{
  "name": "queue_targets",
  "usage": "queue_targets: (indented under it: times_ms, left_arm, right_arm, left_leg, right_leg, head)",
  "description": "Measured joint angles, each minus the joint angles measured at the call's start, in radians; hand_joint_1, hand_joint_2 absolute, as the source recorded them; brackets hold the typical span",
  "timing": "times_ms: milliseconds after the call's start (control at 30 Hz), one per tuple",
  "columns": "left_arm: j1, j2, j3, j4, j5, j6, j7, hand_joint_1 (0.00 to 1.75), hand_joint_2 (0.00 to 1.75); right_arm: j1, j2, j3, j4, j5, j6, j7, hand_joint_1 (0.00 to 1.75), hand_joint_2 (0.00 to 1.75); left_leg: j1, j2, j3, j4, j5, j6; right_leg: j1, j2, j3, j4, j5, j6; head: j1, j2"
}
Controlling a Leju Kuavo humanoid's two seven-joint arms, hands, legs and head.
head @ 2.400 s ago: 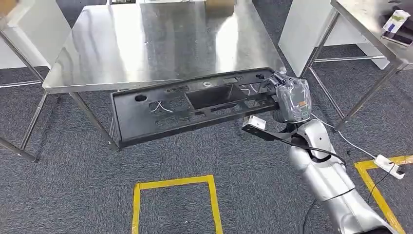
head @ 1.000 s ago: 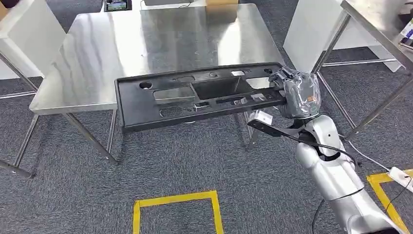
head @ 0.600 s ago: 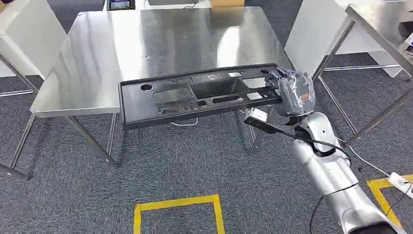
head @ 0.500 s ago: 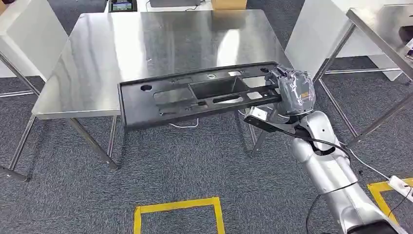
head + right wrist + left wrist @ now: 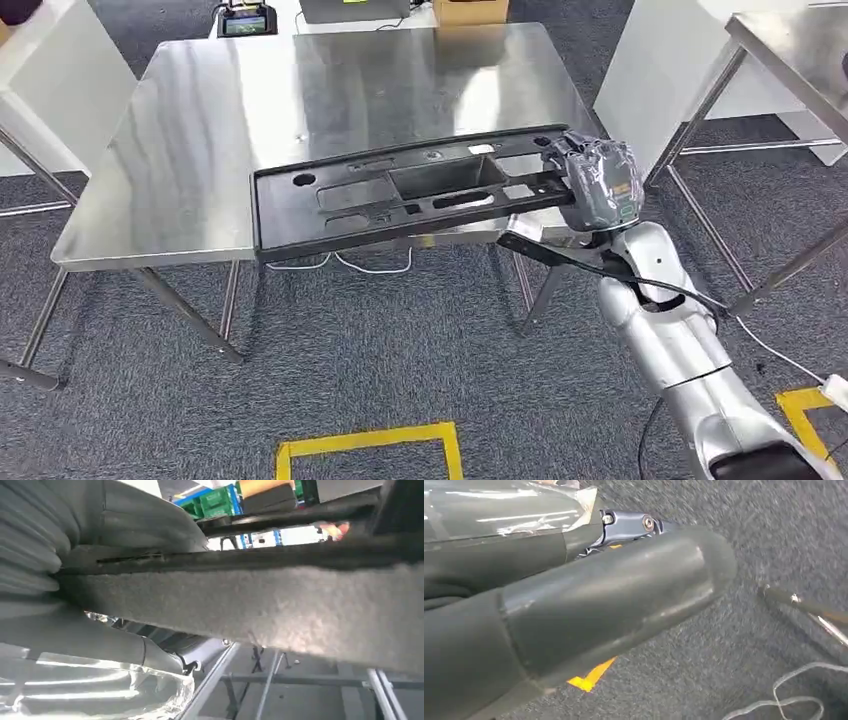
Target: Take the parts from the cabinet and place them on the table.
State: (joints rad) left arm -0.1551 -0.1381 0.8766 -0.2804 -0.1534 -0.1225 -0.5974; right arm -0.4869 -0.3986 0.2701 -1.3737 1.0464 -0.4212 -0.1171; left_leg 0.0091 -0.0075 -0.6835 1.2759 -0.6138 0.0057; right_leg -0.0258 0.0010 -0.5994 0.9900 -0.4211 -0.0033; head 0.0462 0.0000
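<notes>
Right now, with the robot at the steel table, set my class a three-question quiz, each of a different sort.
1. True or false: the long black panel lies flat and released on the steel table.
2. Which hand grips the panel? A left, B right.
3. Fill in: a ____ cardboard box stands at the table's far edge.

Key: 1 false, the right hand holds one end; 2 B; 3 brown.

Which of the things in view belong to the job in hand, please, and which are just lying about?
Job: black panel, right hand gripping it, steel table.
Lying about: cardboard box, small screen, second table, yellow floor tape.
</notes>
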Motion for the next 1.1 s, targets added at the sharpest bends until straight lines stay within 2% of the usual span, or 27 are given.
queue_targets:
  times_ms: [33, 67, 100, 167, 200, 233, 333, 367, 400, 433, 467, 533, 567, 600, 633, 667, 700, 733, 767, 833, 900, 933, 967, 1000, 1033, 1067, 1100]
  left_arm:
    - [0.001, 0.0, 0.0, 0.0, 0.0, 0.0, 0.0, 0.0, 0.0]
    - [0.004, 0.0, 0.0, 0.0, 0.002, 0.0, 0.0, 0.0, 0.0]
    - [0.007, 0.0, 0.0, 0.0, 0.005, -0.001, -0.001, 0.0, 0.0]
    - [0.01, 0.003, 0.0, 0.0, 0.006, -0.003, -0.001, 0.0, 0.0]
    - [0.011, 0.003, 0.0, 0.0, 0.007, -0.003, -0.001, 0.0, 0.0]
    - [0.011, 0.003, 0.0, 0.0, 0.008, -0.003, -0.002, 0.0, 0.0]
    - [0.012, 0.003, 0.0, 0.0, 0.009, -0.006, -0.004, 0.0, 0.0]
    - [0.014, 0.003, 0.0, 0.0, 0.009, -0.008, -0.005, 0.0, 0.0]
    - [0.016, 0.001, 0.0, 0.0, 0.009, -0.01, -0.008, 0.0, 0.0]
    - [0.016, 0.002, 0.0, 0.0, 0.009, -0.013, -0.009, 0.0, 0.0]
    - [0.016, 0.003, 0.0, 0.0, 0.009, -0.014, -0.01, 0.0, 0.0]
    - [0.017, 0.003, 0.0, 0.0, 0.009, -0.014, -0.01, 0.0, 0.0]
    - [0.018, 0.001, 0.0, 0.0, 0.009, -0.015, -0.01, 0.0, 0.0]
    - [0.019, 0.0, 0.0, 0.0, 0.009, -0.015, -0.01, 0.0, 0.0]
    - [0.019, -0.001, 0.0, 0.0, 0.009, -0.015, -0.01, 0.0, 0.0]
    - [0.019, -0.001, 0.0, 0.0, 0.009, -0.015, -0.01, 0.0, 0.0]
    - [0.019, -0.001, 0.0, 0.0, 0.009, -0.015, -0.01, 0.0, 0.0]
    - [0.018, 0.0, 0.0, 0.0, 0.008, -0.013, -0.009, 0.0, 0.0]
    - [0.017, 0.0, 0.0, 0.0, 0.008, -0.011, -0.008, 0.0, 0.0]
    - [0.017, 0.002, 0.0, 0.0, 0.013, -0.01, -0.002, 0.0, 0.0]
    - [0.016, 0.006, 0.0, -0.001, 0.02, -0.013, -0.001, 0.0, 0.0]
    - [0.016, 0.005, 0.001, -0.001, 0.023, -0.015, -0.001, 0.0, 0.0]
    - [0.016, 0.006, 0.001, -0.001, 0.025, -0.015, -0.001, 0.0, 0.0]
    - [0.017, 0.007, 0.002, -0.001, 0.027, -0.016, -0.001, 0.0, 0.0]
    - [0.019, 0.007, 0.004, -0.001, 0.027, -0.017, -0.001, 0.0, 0.0]
    - [0.021, 0.007, 0.005, -0.001, 0.029, -0.017, 0.0, 0.0, 0.0]
    - [0.023, 0.007, 0.006, -0.001, 0.032, -0.017, 0.001, 0.0, 0.0]
  right_arm:
    - [0.001, 0.0, 0.0, 0.002, 0.005, -0.001, 0.002, 1.75, 1.75]
    - [0.002, -0.001, 0.0, 0.004, 0.012, -0.004, 0.003, 1.75, 1.75]
    - [0.003, -0.003, 0.0, 0.005, 0.02, -0.008, 0.005, 1.75, 1.75]
    - [0.006, -0.01, 0.0, 0.006, 0.042, -0.018, 0.01, 1.75, 1.75]
    - [0.006, -0.012, -0.002, 0.009, 0.057, -0.026, 0.013, 1.75, 1.75]
    - [0.003, -0.013, -0.004, 0.012, 0.072, -0.035, 0.014, 1.75, 1.75]
    - [0.004, -0.02, -0.012, 0.019, 0.083, -0.045, 0.016, 1.75, 1.75]
    - [0.004, -0.026, -0.016, 0.018, 0.083, -0.048, 0.016, 1.75, 1.75]
    - [0.006, -0.03, -0.018, 0.019, 0.083, -0.049, 0.015, 1.75, 1.75]
    - [0.004, -0.036, -0.021, 0.021, 0.083, -0.055, 0.014, 1.75, 1.75]
    - [0.006, -0.039, -0.023, 0.022, 0.083, -0.057, 0.014, 1.75, 1.75]
    - [0.014, -0.041, -0.024, 0.027, 0.082, -0.058, 0.014, 1.75, 1.75]
    - [0.018, -0.042, -0.025, 0.029, 0.082, -0.058, 0.014, 1.75, 1.75]
    - [0.024, -0.043, -0.028, 0.029, 0.083, -0.058, 0.014, 1.75, 1.75]
    - [0.029, -0.043, -0.031, 0.029, 0.089, -0.058, 0.014, 1.75, 1.75]
    - [0.031, -0.047, -0.034, 0.029, 0.108, -0.06, 0.018, 1.75, 1.75]
    - [0.033, -0.05, -0.035, 0.029, 0.131, -0.061, 0.023, 1.75, 1.75]
    - [0.033, -0.051, -0.038, 0.029, 0.14, -0.063, 0.029, 1.75, 1.75]
    - [0.035, -0.052, -0.039, 0.029, 0.145, -0.061, 0.032, 1.75, 1.75]
    - [0.031, -0.052, -0.041, 0.035, 0.157, -0.059, 0.035, 1.75, 1.75]
    - [0.025, -0.052, -0.045, 0.04, 0.176, -0.064, 0.041, 1.75, 1.75]
    - [0.022, -0.051, -0.047, 0.045, 0.194, -0.07, 0.048, 1.75, 1.75]
    - [0.019, -0.05, -0.047, 0.052, 0.206, -0.076, 0.053, 1.75, 1.75]
    - [0.018, -0.048, -0.047, 0.061, 0.214, -0.081, 0.056, 1.75, 1.75]
    - [0.016, -0.043, -0.047, 0.072, 0.224, -0.082, 0.058, 1.75, 1.75]
    - [0.005, -0.035, -0.047, 0.087, 0.237, -0.082, 0.061, 1.75, 1.75]
    - [-0.011, -0.023, -0.047, 0.117, 0.259, -0.083, 0.067, 1.75, 1.75]
  left_leg:
    - [0.003, 0.001, -0.043, 0.049, -0.001, -0.003]
    - [0.005, 0.001, -0.058, 0.046, 0.025, -0.004]
    - [0.005, 0.003, -0.049, -0.005, 0.077, -0.003]
    - [0.006, 0.004, 0.019, -0.194, 0.209, 0.006]
    - [0.003, 0.003, 0.046, -0.246, 0.221, 0.013]
    - [-0.004, 0.003, 0.051, -0.259, 0.21, 0.016]
    - [-0.01, 0.003, 0.061, -0.266, 0.194, 0.034]
    - [-0.003, 0.003, 0.08, -0.284, 0.198, 0.044]
    - [-0.004, 0.002, 0.09, -0.292, 0.197, 0.048]
    - [-0.005, 0.002, 0.1, -0.299, 0.194, 0.061]
    - [-0.005, 0.002, 0.103, -0.299, 0.191, 0.065]
    - [-0.008, 0.002, 0.11, -0.298, 0.181, 0.07]
    - [-0.009, 0.001, 0.117, -0.298, 0.174, 0.069]
    - [-0.009, -0.001, 0.126, -0.298, 0.167, 0.067]
    - [-0.009, -0.003, 0.137, -0.297, 0.159, 0.065]
    - [-0.008, -0.003, 0.15, -0.295, 0.149, 0.061]
    - [-0.008, -0.005, 0.158, -0.292, 0.137, 0.055]
    - [-0.02, -0.006, 0.158, -0.282, 0.121, 0.048]
    - [-0.019, -0.006, 0.157, -0.283, 0.118, 0.045]
    - [-0.016, -0.001, 0.159, -0.284, 0.111, 0.037]
    - [-0.012, 0.0, 0.16, -0.264, 0.094, 0.025]
    - [-0.011, 0.002, 0.137, -0.219, 0.075, 0.017]
    - [-0.007, 0.002, 0.095, -0.149, 0.049, 0.011]
    - [-0.004, 0.002, 0.037, -0.062, 0.022, 0.005]
    - [-0.002, 0.003, -0.014, 0.003, 0.01, 0.002]
    - [-0.001, 0.004, -0.045, 0.028, 0.02, 0.002]
    - [0.0, 0.004, -0.052, 0.007, 0.057, 0.004]
  right_leg:
    - [0.0, 0.0, 0.006, 0.0, -0.006, 0.001]
    - [-0.001, 0.001, 0.015, 0.0, -0.013, 0.002]
    - [-0.001, 0.003, 0.027, 0.0, -0.021, 0.005]
    - [-0.002, 0.004, 0.056, 0.0, -0.04, 0.012]
    - [-0.003, 0.004, 0.058, -0.003, -0.046, 0.016]
    - [0.009, 0.006, 0.06, -0.003, -0.05, 0.023]
    - [0.007, 0.005, 0.061, -0.012, -0.054, 0.039]
    - [0.017, 0.004, 0.061, -0.015, -0.061, 0.045]
    - [0.01, 0.0, 0.063, 0.002, -0.068, 0.044]
    - [0.011, 0.0, 0.025, 0.08, -0.094, 0.036]
    - [0.01, 0.0, -0.025, 0.164, -0.121, 0.031]
    - [0.011, 0.001, -0.128, 0.313, -0.155, 0.033]
    - [0.01, 0.0, -0.155, 0.33, -0.141, 0.04]
    - [0.009, 0.0, -0.148, 0.289, -0.106, 0.052]
    - [0.009, 0.0, -0.121, 0.217, -0.062, 0.063]
    - [0.007, -0.001, -0.079, 0.114, -0.007, 0.073]
    - [0.002, -0.006, -0.042, 0.018, 0.038, 0.078]
    - [0.01, -0.007, -0.023, 0.001, 0.031, 0.064]
    - [0.008, -0.005, -0.024, 0.002, 0.028, 0.05]
    - [0.011, 0.001, -0.028, 0.006, 0.021, 0.035]
    - [0.0, 0.004, -0.018, 0.003, 0.015, 0.022]
    - [0.0, 0.003, -0.012, 0.003, 0.01, 0.012]
    - [0.001, 0.003, -0.007, 0.003, 0.006, 0.007]
    - [0.003, 0.002, -0.004, 0.003, 0.001, 0.001]
    - [0.004, 0.002, -0.001, 0.004, -0.003, 0.001]
    - [0.005, 0.003, 0.003, 0.004, -0.008, 0.0]
    - [0.005, 0.006, 0.01, 0.004, -0.013, 0.0]
  head:
    - [0.0, 0.0]
    - [0.0, 0.0]
    - [0.0, 0.0]
    - [0.0, 0.0]
    - [0.002, 0.0]
    - [0.0, 0.0]
    - [-0.001, 0.0]
    - [0.001, 0.0]
    - [0.003, 0.0]
    - [0.003, 0.0]
    - [0.004, 0.0]
    - [0.005, 0.0]
    - [0.005, 0.0]
    - [0.005, 0.0]
    - [0.005, 0.0]
    - [0.005, 0.0]
    - [0.006, 0.0]
    - [0.005, 0.0]
    - [0.004, 0.0]
    - [0.004, 0.0]
    - [0.005, 0.0]
    - [0.002, 0.0]
    - [0.003, 0.0]
    - [0.003, 0.0]
    - [0.002, 0.0]
    - [0.003, 0.0]
    - [0.002, 0.0]
